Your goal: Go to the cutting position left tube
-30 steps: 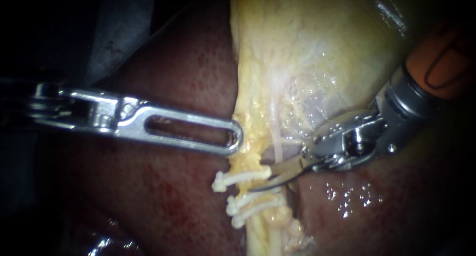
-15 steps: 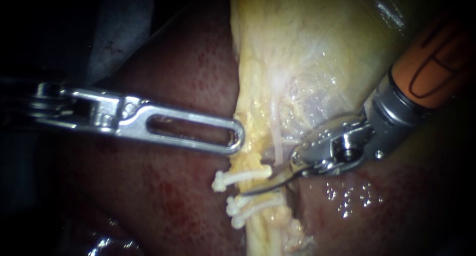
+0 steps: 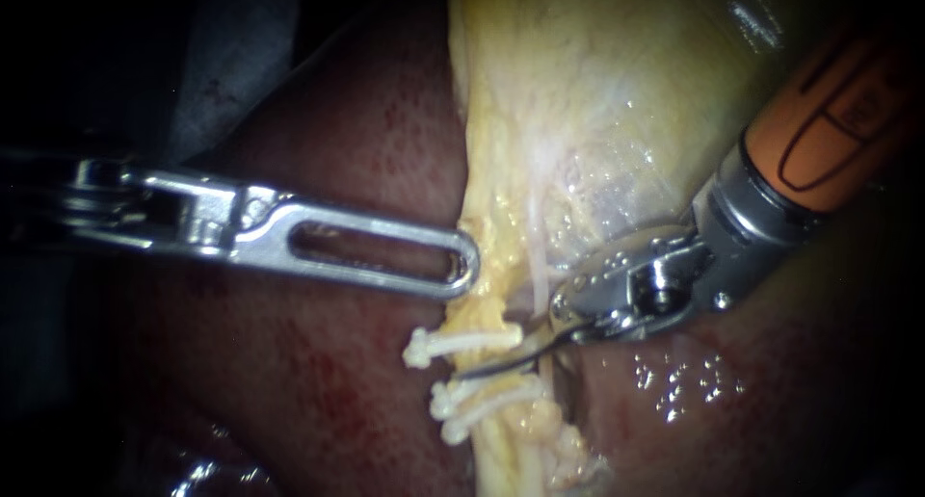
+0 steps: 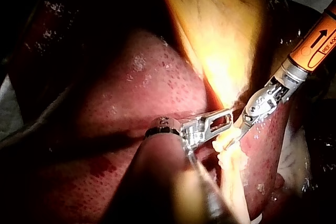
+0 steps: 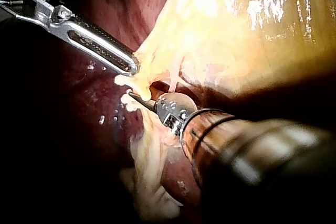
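A pale yellow left tube (image 3: 503,451) runs down from the gallbladder (image 3: 597,92) and carries three white clips: one upper clip (image 3: 462,343) and two lower clips (image 3: 487,396) close together. My right instrument (image 3: 496,362) comes in from the upper right. Its thin curved blades are slightly open and lie across the tube in the gap between the upper clip and the lower pair. My left instrument (image 3: 467,266) has slotted jaws shut on the yellow tissue edge just above the clips. It also shows in the right wrist view (image 5: 132,68).
Dark red liver (image 3: 337,381) lies on both sides of the tube. A thin pale strand (image 3: 537,275) runs down just right of the clipped tube, behind the right instrument's wrist (image 3: 626,285). Wet liver surface (image 3: 674,381) glistens below that wrist.
My right instrument has slid left, so its blade tip reaches further across the tube between the clips. The clips have shifted slightly left. The left instrument holds its place.
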`<state>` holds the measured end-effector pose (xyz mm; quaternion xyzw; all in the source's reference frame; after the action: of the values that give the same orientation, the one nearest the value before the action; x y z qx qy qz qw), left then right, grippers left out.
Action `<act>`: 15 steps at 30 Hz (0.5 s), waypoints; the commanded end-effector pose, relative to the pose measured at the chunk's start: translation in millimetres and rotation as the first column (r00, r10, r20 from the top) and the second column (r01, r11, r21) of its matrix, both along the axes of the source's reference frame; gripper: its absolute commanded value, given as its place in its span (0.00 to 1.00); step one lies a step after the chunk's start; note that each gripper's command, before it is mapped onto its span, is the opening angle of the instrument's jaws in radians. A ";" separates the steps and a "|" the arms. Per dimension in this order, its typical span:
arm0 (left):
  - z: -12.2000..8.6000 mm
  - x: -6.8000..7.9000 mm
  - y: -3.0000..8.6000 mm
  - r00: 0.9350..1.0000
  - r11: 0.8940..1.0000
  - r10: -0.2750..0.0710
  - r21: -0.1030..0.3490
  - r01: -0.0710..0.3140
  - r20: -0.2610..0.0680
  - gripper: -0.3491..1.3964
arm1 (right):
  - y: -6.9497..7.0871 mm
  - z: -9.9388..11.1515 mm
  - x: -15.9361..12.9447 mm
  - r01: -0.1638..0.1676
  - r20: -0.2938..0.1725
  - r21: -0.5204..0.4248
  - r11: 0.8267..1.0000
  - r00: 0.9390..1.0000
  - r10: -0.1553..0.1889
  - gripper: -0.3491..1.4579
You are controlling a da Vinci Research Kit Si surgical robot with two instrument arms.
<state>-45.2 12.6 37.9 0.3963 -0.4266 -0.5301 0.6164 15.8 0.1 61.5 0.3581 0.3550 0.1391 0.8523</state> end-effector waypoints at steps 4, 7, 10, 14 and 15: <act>0.0 -0.1 0.0 1.000 1.000 -0.001 0.000 0.001 -0.001 0.00 | 0.0 0.0 0.1 0.000 0.000 -0.001 1.000 1.000 0.000 0.25; 0.0 -0.1 0.0 1.000 1.000 0.001 0.001 -0.001 0.001 0.00 | 0.0 0.0 0.1 0.000 0.000 -0.001 1.000 1.000 0.000 0.25; 0.0 -0.1 0.0 1.000 1.000 0.001 0.001 -0.001 0.001 0.00 | 0.0 0.0 0.1 0.000 0.000 -0.001 1.000 1.000 0.000 0.25; 0.0 -0.1 0.0 1.000 1.000 0.001 0.001 -0.001 0.001 0.00 | 0.0 0.1 0.1 0.001 0.000 -0.001 1.000 1.000 -0.001 0.25; 0.0 -0.1 0.0 1.000 1.000 0.001 0.001 -0.001 0.001 0.00 | 0.0 0.1 0.1 0.001 0.000 -0.001 1.000 1.000 -0.001 0.25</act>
<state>-45.3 12.6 37.9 0.3968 -0.4263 -0.5301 0.6163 16.0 0.0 61.6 0.3578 0.3550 0.1387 0.8525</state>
